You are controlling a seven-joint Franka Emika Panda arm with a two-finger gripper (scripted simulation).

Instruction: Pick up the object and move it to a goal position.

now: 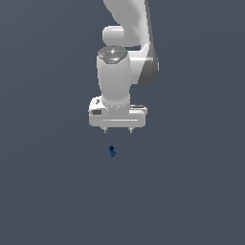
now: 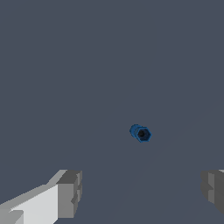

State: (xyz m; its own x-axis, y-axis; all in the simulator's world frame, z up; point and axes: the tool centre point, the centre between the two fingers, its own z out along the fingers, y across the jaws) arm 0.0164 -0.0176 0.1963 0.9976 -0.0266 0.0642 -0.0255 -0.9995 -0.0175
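Fingertips (image 2: pixel 70 192) of the pincer sit closest to the wrist camera: two grey pads, set wide apart, with nothing between them. Behind them extends the desk (image 1: pixel 43 191), a uniform grey-blue surface without markings.

Arm and pincer (image 1: pixel 117 130): in the exterior view the white arm hangs vertically, pincer pointing down, jaws spread. It hovers clear of the desk and touches nothing.

Object (image 1: pixel 112 151): a very small, bright blue, knobbly, elongated piece with a darker end. It lies on the desk near the pincer, apart from it and roughly in line with the gap between the fingers. In the wrist view the object (image 2: pixel 140 133) presents its dark end toward the camera.

Handling assessment: judged light and rigid, not fragile. Its small size and faceted sides make slipping or rolling the likely risk. Recommended hold: across the mid-length of the body, pads on opposite sides, not on the ends.
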